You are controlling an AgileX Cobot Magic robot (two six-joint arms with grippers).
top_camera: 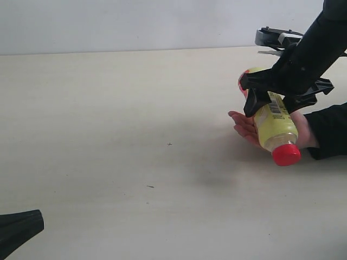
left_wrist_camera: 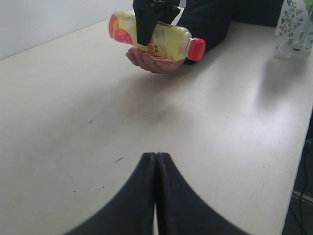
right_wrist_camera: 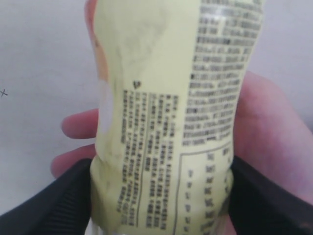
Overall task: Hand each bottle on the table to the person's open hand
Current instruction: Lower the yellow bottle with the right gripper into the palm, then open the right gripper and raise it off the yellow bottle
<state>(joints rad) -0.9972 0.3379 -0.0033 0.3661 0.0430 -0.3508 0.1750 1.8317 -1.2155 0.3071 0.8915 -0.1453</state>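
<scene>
The yellow red-capped bottle (top_camera: 275, 125) lies tilted across the person's open hand (top_camera: 242, 125), which is held palm up above the table (top_camera: 108, 135) at the right. Its red cap (top_camera: 286, 155) points toward the front. My right gripper (top_camera: 279, 100) is shut on the bottle's middle. In the right wrist view the yellow bottle (right_wrist_camera: 171, 107) fills the frame between the black fingers (right_wrist_camera: 58, 205), with the palm (right_wrist_camera: 274, 142) behind it. My left gripper (left_wrist_camera: 155, 157) is shut with nothing in it, low at the front left (top_camera: 19, 230). Two other bottles (left_wrist_camera: 293, 24) stand at a far table corner.
A black and white camera (top_camera: 276, 37) sits on the right arm. The person's black sleeve (top_camera: 329, 130) lies along the table's right side. The table's edge (left_wrist_camera: 293, 186) runs close to the standing bottles.
</scene>
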